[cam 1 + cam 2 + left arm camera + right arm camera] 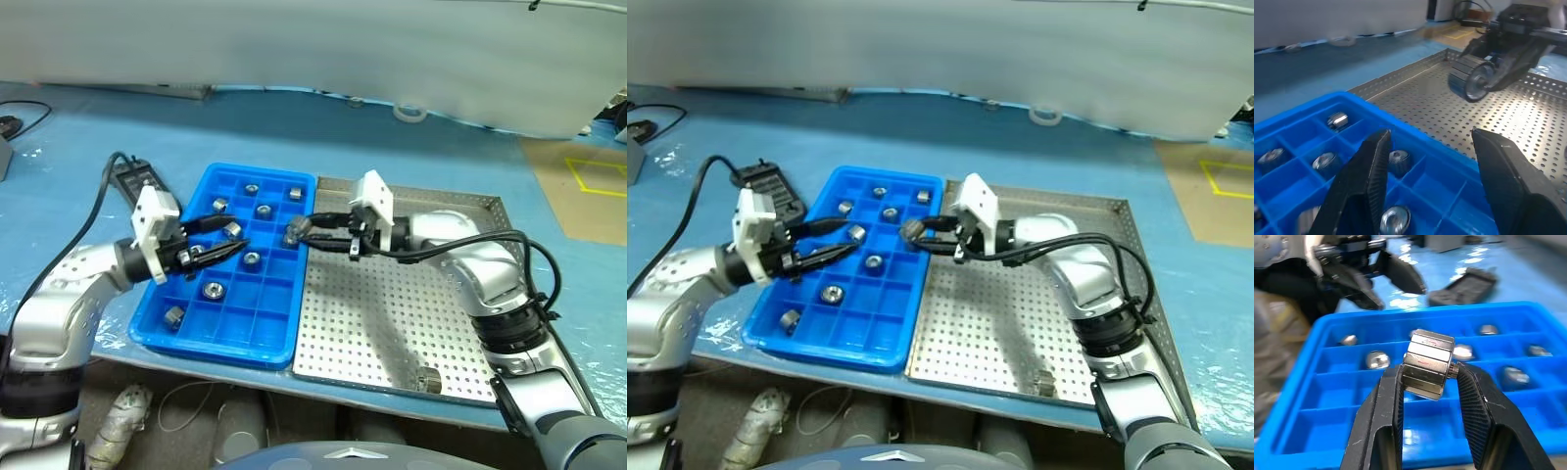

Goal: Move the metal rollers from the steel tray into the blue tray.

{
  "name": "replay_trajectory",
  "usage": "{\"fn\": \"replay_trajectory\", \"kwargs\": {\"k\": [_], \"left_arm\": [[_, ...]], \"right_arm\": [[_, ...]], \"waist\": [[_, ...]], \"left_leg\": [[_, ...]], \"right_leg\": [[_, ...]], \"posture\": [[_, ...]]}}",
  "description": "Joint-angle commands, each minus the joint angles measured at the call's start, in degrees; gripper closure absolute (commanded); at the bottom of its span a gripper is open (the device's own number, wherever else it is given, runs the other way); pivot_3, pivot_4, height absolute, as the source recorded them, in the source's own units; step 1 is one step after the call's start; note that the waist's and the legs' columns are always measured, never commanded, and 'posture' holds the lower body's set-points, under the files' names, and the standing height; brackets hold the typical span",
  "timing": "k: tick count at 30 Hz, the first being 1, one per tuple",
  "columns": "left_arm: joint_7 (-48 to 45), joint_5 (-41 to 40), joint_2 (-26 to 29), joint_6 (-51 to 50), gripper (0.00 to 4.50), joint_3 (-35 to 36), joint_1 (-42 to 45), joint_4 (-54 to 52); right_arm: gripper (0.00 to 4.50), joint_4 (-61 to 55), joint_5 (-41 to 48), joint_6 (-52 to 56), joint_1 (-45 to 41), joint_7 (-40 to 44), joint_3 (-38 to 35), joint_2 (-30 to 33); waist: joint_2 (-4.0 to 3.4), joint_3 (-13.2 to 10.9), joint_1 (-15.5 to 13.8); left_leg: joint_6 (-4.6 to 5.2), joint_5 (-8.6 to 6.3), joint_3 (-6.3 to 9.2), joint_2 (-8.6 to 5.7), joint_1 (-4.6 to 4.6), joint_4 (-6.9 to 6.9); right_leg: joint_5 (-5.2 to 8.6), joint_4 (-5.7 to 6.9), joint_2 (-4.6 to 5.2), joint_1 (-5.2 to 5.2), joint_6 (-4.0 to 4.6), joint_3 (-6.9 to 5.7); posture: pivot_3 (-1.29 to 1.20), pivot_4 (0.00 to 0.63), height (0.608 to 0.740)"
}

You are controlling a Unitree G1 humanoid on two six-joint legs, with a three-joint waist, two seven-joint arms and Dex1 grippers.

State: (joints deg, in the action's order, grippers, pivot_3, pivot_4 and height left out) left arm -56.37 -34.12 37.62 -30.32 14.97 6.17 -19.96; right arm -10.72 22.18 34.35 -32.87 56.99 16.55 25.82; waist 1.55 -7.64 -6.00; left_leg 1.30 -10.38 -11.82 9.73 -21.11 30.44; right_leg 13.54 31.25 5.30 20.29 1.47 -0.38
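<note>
Right wrist view gave the clearest look: the right gripper [1426,374] had its two black fingers pinched on one metal roller [1428,363], held up above the blue tray [1298,404] near that tray's edge toward the steel tray [392,323]. From where I stood the grip looked narrow, the pads catching only the roller's flanks, so a quick wrist turn could have let it slip out and bounce across compartments or back onto the perforated floor. The left gripper [217,245] hung over the blue tray with its fingers spread and nothing between them, pointing toward the right one; the two sets of fingertips sat near each other, and a careless sweep might have clipped them together. Several rollers already lay in the blue tray's cells, so a drop into an occupied cell seemed another risk. One last roller [427,380] rested at the steel tray's near edge, well apart from both grippers.
</note>
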Motion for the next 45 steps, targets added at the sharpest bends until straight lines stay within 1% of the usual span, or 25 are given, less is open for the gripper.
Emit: {"fn": "replay_trajectory", "kwargs": {"k": [1, 5, 10, 14, 18, 21, 23, 24, 27, 30, 34, 35, 38, 41, 43, 44, 45], "left_arm": [[2.53, -2.82, 1.44, -1.33, 1.73, 4.95, -4.37, -6.07], [5.46, -4.94, 2.04, -3.26, 1.73, 8.72, -8.97, -8.96], [8.04, -5.84, 2.23, -3.97, 1.73, 9.17, -11.26, -11.38], [10.09, -7.4, 2.25, -4.84, 1.73, 8.49, -9.76, -11.14], [10.53, -6.56, 2.56, -4.59, 1.73, 6.34, -7.77, -9.73], [10.43, -6.74, 2.78, -4.85, 1.73, 5.27, -6.01, -8.84], [10.19, -6.66, 2.98, -4.77, 1.68, 4.74, -4.86, -7.77], [10.1, -6.47, 3.0, -4.63, 1.68, 4.34, -4.26, -7.12], [9.4, -6.51, 3.09, -4.57, 1.68, 3.05, -2.37, -5.57], [8.25, -6.28, 2.99, -4.23, 1.68, 1.07, -0.1, -3.63], [3.81, -6.02, 2.87, -3.97, 1.68, -3.65, 4.23, 0.3], [1.06, -6.01, 3.47, -3.95, 1.68, -5.61, 4.99, 0.91], [-6.8, -1.52, 3.76, 0.3, 1.68, -13.46, 8.33, 5.77], [-10.9, 0.82, 0.0, 2.43, 1.68, -19.01, 14.85, 13.37], [-12.78, 2.13, -2.41, 3.73, 1.68, -21.31, 17.91, 16.97], [-13.88, 3.41, -4.91, 5.19, 1.68, -23.39, 20.04, 19.48], [-14.96, 4.65, -7.57, 6.67, 1.68, -25.45, 22.12, 22.18]], "right_arm": [[3.27, 1.37, -0.82, -3.03, 0.69, 3.34, 2.24, 0.14], [3.27, 2.15, -1.35, -5.2, 3.03, 5.03, 4.07, -0.39], [3.27, 7.17, -5.16, -10.35, 3.54, 5.99, 6.6, -1.78], [3.27, 8.83, -5.0, -11.11, 3.99, 7.97, 7.11, -2.39], [3.27, 13.05, -8.82, -14.82, 4.61, 5.76, 7.98, -3.93], [3.27, 13.7, -9.14, -15.56, 5.0, 5.6, 7.06, -4.27], [2.53, 13.1, -9.14, -16.07, 5.7, 5.77, 6.81, -3.9], [2.3, 12.8, -9.14, -16.06, 6.03, 5.67, 6.67, -3.74], [1.28, 11.32, -9.75, -13.87, 6.52, 4.92, 6.56, -2.72], [1.28, 8.99, -7.71, -11.82, 6.65, 4.51, 3.86, -1.84], [1.28, 2.63, -5.52, -8.69, 8.47, 3.09, -1.1, 1.52], [1.28, 0.0, -4.77, -7.48, 9.35, 2.71, -2.66, 2.87], [1.28, -9.25, -2.83, -4.38, 14.66, 1.71, -7.56, 8.33], [1.28, -17.81, -4.36, -4.31, 24.47, 1.61, -10.0, 15.67], [1.28, -21.28, -3.59, -3.6, 29.3, 0.86, -11.97, 18.33], [1.28, -23.15, -3.32, -2.71, 32.85, -0.33, -14.49, 19.41], [1.28, -24.66, -3.88, -2.32, 36.39, -1.56, -16.8, 20.45]], "waist": [[0.07, -0.02, -1.05], [0.09, -0.03, -2.87], [0.11, -0.03, -4.13], [0.16, -0.03, -4.68], [0.29, 0.04, -4.49], [0.32, 0.05, -4.33], [0.36, 0.07, -4.31], [0.38, 0.09, -4.33], [0.42, 0.11, -4.3], [0.43, 0.12, -4.24], [0.45, 0.13, -3.96], [0.45, 0.13, -3.85], [0.46, 0.16, -2.93], [0.52, 0.22, -2.24], [0.66, 0.31, -1.0], [0.74, 0.38, -0.23], [0.62, 0.39, 0.45]], "left_leg": [[-0.06, 0.03, 0.03, 0.0, -0.02, -0.04], [-0.14, 0.09, 0.08, 0.03, -0.02, -0.17], [-0.1, 0.06, 0.19, 0.04, 0.08, -0.25], [-0.18, 0.1, 0.2, 0.04, 0.08, -0.25], [-0.46, 0.28, 0.22, 0.06, 0.08, -0.25], [-0.51, 0.31, 0.24, 0.05, 0.07, -0.25], [-0.53, 0.32, 0.25, 0.06, 0.08, -0.24], [-0.53, 0.32, 0.25, 0.05, 0.08, -0.24], [-0.53, 0.32, 0.26, 0.04, 0.11, -0.23], [-0.56, 0.34, 0.26, 0.03, 0.13, -0.2], [-0.64, 0.39, 0.25, 0.03, 0.14, -0.19], [-0.66, 0.4, 0.25, 0.03, 0.13, -0.19], [-0.66, 0.41, 0.23, 0.04, 0.15, -0.19], [-0.64, 0.39, 0.22, 0.03, 0.18, -0.23], [-0.63, 0.39, 0.22, 0.04, 0.19, -0.26], [-0.63, 0.38, 0.22, 0.06, 0.23, -0.26], [-0.62, 0.38, 0.21, 0.07, 0.23, -0.25]], "right_leg": [[0.0, 0.0, 0.0, 0.04, -0.01, -0.04], [0.01, 0.0, -0.08, 0.04, -0.06, -0.06], [0.11, 0.01, -0.1, 0.25, -0.23, -0.07], [0.18, 0.09, -0.11, 0.29, -0.35, -0.06], [0.18, 0.23, -0.15, 0.35, -0.39, -0.05], [0.19, 0.31, -0.15, 0.38, -0.42, -0.04], [0.19, 0.34, -0.16, 0.37, -0.43, -0.05], [0.19, 0.36, -0.16, 0.37, -0.44, -0.05], [0.19, 0.37, -0.16, 0.34, -0.44, -0.06], [0.18, 0.4, -0.15, 0.32, -0.45, -0.05], [0.18, 0.43, -0.15, 0.33, -0.45, -0.02], [0.17, 0.44, -0.16, 0.34, -0.47, -0.02], [0.06, 0.45, -0.18, 0.31, -0.65, 0.01], [0.09, 0.41, -0.19, 0.26, -0.74, 0.05], [0.12, 0.4, -0.21, 0.03, -0.78, 0.09], [0.12, 0.41, -0.22, 0.0, -0.78, 0.1], [0.12, 0.41, -0.21, 0.0, -0.78, 0.1]], "posture": [[0.28, 0.15, 0.74], [0.34, 0.15, 0.74], [0.35, 0.15, 0.74], [0.34, 0.15, 0.74], [0.33, 0.15, 0.74], [0.3, 0.15, 0.74], [0.3, 0.15, 0.74], [0.27, 0.15, 0.74], [0.25, 0.15, 0.74], [0.2, 0.15, 0.74], [0.1, 0.15, 0.74], [0.07, 0.15, 0.74], [-0.02, 0.15, 0.74], [-0.11, 0.15, 0.74], [-0.13, 0.15, 0.74], [-0.21, 0.15, 0.74], [-0.25, 0.15, 0.74]]}}
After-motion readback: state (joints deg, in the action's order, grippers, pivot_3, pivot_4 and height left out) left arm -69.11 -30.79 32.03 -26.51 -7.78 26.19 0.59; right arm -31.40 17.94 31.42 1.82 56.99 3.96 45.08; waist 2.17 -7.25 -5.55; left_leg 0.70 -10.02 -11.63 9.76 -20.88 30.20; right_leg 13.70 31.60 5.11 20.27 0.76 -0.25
